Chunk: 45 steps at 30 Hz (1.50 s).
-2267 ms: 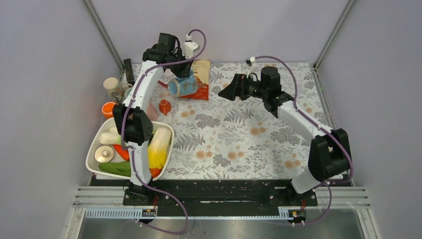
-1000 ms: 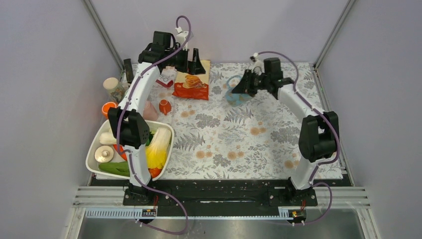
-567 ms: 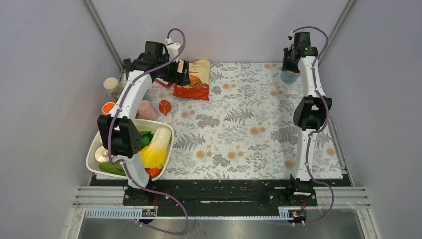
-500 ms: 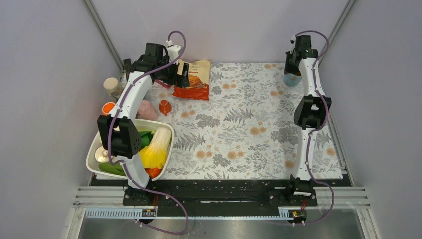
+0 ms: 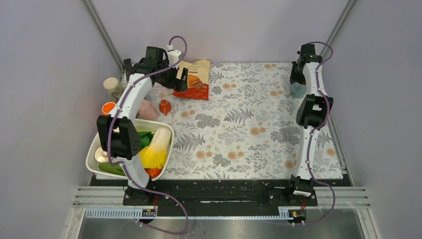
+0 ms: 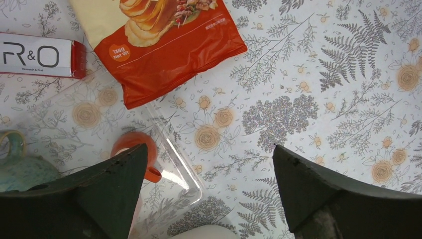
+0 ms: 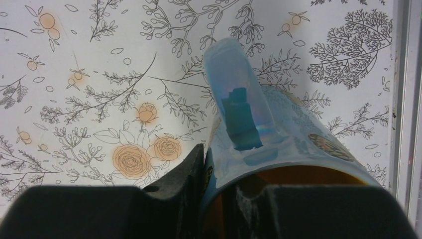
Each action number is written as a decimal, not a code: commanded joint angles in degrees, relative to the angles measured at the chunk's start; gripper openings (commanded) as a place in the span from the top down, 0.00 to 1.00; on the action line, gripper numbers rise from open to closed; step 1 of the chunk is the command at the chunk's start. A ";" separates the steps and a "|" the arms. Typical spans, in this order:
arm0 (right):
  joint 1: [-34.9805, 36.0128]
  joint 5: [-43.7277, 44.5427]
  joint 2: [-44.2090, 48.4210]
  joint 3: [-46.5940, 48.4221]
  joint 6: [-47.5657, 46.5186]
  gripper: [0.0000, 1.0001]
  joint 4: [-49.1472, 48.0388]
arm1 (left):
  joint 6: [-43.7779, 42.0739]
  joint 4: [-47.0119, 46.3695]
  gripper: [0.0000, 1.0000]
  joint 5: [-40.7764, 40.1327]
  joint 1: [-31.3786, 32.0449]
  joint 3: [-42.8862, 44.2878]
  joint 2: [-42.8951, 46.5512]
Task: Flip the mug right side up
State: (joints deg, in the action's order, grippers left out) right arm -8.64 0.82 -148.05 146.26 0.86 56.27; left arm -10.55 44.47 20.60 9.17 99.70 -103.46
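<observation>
Glaze of pale blue covers the mug (image 7: 293,134), with small printed patches on its side and an amber-brown inside. Its broad strap handle (image 7: 238,99) is on the side facing the wrist camera, and its mouth faces that camera while its base points toward the cloth. Whether the base touches the cloth cannot be told. From above, the mug sits at the far right edge of the table, near the corner post.

The right gripper (image 7: 214,174) is pinched on the mug's rim, with one finger outside the wall and the other inside the mouth. Its arm runs stretched along the right side of the table, with the elbow about halfway up and the wrist bent down over the mug.

The left gripper (image 6: 209,169) stands spread wide with nothing between its fingers. It hangs over the far left part of the table, where an orange snack bag (image 6: 164,45), a red-and-white box (image 6: 40,55), a small orange cup (image 6: 137,154) and a clear plastic lid (image 6: 99,119) lie.

A floral tablecloth (image 5: 239,124) covers the table. A white tub (image 5: 92,152) of vegetables sits at the near left. Plain lilac-grey walls (image 5: 249,25) and metal frame posts close the space in.
</observation>
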 commanded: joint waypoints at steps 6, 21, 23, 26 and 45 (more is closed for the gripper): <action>0.30 -6.00 2.52 4.52 -2.28 0.41 -3.93 | -5.06 1.17 0.01 -0.53 -0.40 0.82 1.87; 1.16 -13.27 29.17 -11.96 -4.71 0.01 -2.25 | -47.54 31.62 0.09 -21.96 -0.89 22.90 -18.59; 2.10 -13.39 32.67 -16.68 -4.72 0.01 -2.03 | -48.17 32.39 0.16 -21.36 -0.74 23.83 -20.84; 3.33 -15.53 37.68 -23.88 -4.31 0.01 -2.65 | -50.77 28.21 0.13 -21.37 -0.50 19.79 -20.06; 7.30 -14.36 54.75 -49.67 0.94 0.01 -8.68 | -3.78 7.40 0.01 -27.97 -5.24 12.70 -20.03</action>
State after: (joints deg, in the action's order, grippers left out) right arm -1.91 -13.10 -96.60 98.15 1.10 51.11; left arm -25.78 57.43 -4.69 5.13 114.76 -125.40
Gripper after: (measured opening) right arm 0.989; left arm 0.988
